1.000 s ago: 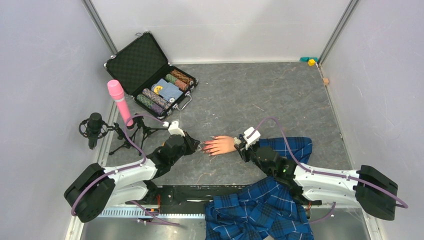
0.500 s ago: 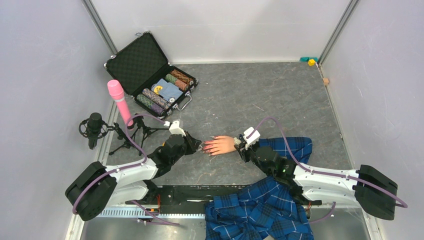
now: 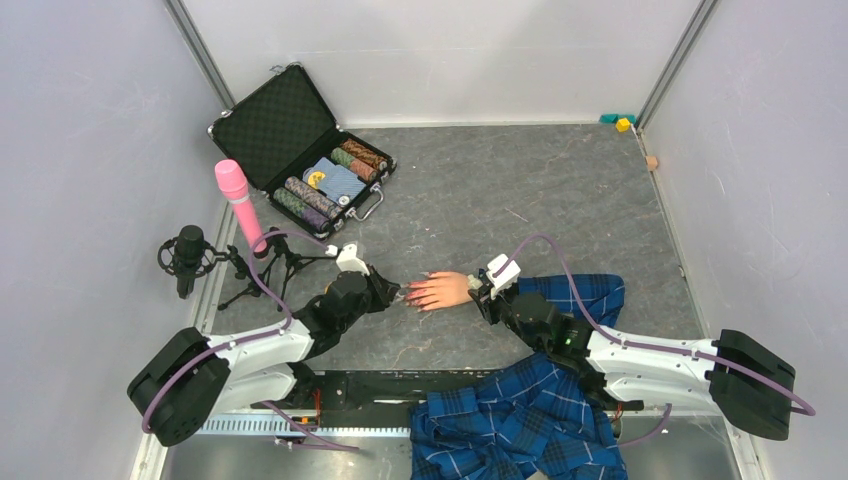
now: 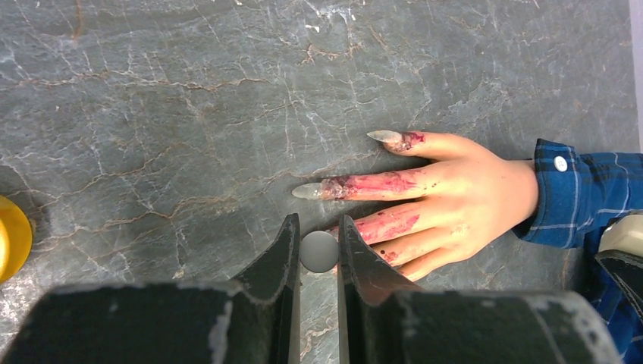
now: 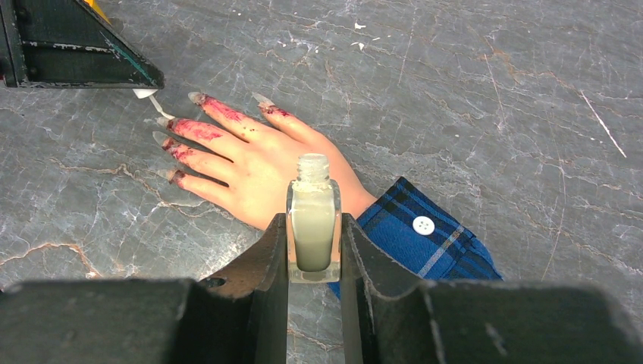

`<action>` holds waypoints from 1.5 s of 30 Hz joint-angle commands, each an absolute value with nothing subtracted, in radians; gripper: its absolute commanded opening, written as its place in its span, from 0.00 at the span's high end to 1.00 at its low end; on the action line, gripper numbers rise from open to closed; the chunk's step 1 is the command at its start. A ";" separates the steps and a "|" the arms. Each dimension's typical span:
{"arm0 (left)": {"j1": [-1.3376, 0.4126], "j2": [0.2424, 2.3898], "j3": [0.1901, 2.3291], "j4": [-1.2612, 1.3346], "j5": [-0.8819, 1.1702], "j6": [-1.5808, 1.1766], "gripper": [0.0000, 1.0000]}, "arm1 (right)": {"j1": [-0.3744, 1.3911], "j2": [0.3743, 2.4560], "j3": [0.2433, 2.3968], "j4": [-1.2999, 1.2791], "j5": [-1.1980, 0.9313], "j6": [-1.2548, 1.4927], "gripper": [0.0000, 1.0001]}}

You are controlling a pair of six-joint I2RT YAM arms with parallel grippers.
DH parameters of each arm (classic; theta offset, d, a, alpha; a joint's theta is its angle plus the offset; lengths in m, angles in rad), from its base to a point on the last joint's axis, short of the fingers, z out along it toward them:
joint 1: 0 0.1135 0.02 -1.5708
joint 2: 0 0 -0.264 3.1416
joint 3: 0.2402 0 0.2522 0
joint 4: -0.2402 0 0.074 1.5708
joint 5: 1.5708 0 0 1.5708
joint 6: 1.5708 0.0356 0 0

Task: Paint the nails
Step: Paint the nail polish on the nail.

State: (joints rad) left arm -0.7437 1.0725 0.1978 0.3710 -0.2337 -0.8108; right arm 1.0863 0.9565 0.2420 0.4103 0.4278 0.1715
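1. The table (image 3: pixel 520 190) carried the mannequin hand (image 3: pixel 445 290) at the centre of the top view. The hand lay palm down with its fingers pointing left, and its plaid sleeve (image 3: pixel 585 292) trailed right.
2. The right gripper (image 5: pixel 313 231) was clamped on the uncapped bottle (image 5: pixel 312 201). It held the bottle upright at lower centre of the right wrist view, in front of the wrist.
3. The left gripper (image 4: pixel 318 227) was pinched narrow on the white brush cap (image 4: pixel 318 252), at low centre of the left wrist view, just beside the fingertips.
4. The brush tip (image 5: pixel 155 102) sat at upper left of the right wrist view, near the nails (image 5: pixel 161 121).
5. Progress, as a judgement: red smears marked several fingers, while the nail tips looked pale. Coverage of the nails themselves could not be confirmed from these views. Painting appeared partway done, with clean coats and recapping left to do.
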 commanded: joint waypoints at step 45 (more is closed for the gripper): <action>-0.749 1.039 0.186 0.324 -0.295 -0.776 0.98 | 1.085 0.936 0.232 0.471 0.435 0.185 1.00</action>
State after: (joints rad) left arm -0.7437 1.0531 0.1947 0.3161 -0.2615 -0.8104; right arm 1.0859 0.9565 0.2329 0.4099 0.4278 0.1722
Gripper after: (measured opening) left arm 0.206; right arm 0.286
